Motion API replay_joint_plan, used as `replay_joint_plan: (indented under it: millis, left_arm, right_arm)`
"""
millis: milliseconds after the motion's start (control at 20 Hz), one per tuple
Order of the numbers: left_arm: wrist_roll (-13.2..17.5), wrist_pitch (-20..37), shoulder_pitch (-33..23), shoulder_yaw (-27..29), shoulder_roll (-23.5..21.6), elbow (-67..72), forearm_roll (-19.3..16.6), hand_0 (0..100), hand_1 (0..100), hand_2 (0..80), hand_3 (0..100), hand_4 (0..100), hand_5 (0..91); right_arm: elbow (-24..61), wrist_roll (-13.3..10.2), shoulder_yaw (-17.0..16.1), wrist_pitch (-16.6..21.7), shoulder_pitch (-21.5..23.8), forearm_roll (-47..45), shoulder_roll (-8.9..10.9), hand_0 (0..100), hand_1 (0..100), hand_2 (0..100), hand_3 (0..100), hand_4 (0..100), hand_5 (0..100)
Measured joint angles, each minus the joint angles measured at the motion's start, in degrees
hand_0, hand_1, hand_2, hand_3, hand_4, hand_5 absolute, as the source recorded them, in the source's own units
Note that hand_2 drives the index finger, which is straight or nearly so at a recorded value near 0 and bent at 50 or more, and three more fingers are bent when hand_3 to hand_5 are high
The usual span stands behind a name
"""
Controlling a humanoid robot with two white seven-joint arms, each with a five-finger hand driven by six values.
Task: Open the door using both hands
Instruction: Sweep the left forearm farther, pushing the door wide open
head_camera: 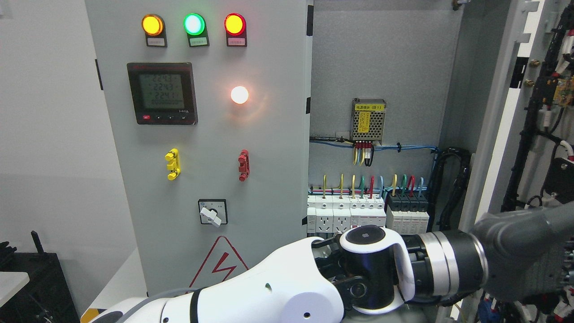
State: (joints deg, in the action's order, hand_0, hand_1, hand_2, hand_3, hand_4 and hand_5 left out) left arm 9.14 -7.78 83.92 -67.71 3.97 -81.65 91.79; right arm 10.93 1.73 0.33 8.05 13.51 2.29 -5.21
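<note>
Grey wall (49, 134) filled the background left of the cabinet. I saw the closed left door (202, 148), with its lamps and meter (162, 93), standing well to the left of my left hand (520, 251). My left arm (278, 287) came in from the lower left and crossed the whole lower view. The open right door (515, 112) stood swung outward, just above and touching the hand as far as I could judge. Behind the wrist, the cabinet interior (385, 67) showed a row of breakers (367, 215) and a small power supply (368, 120). Whether the fingers were spread or curled, I could not tell; only grey casing showed against the door edge.
</note>
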Motion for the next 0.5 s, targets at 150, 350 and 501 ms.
replay_joint_plan:
  millis: [150,350,501]
  left_arm:
    - [0.0,0.96,-0.03,-1.29,0.12,0.07,0.01,12,39,0.0,0,0,0.0]
    - [0.0,1.31,-0.05,-2.52,0.24,0.12,-0.04,12,39,0.0,0,0,0.0]
    - [-0.01,1.43,-0.06,-3.23,0.3,0.18,-0.08,12,39,0.0,0,0,0.0]
  right_arm:
    - [0.02,-0.36,0.6,0.0,-0.05,0.0,-0.01,50,18,0,0,0,0]
    - [0.25,-0.89,1.24,0.0,-0.11,0.0,-0.02,50,18,0,0,0,0]
    - [0.38,-1.09,1.59,0.0,-0.12,0.0,-0.01,50,18,0,0,0,0]
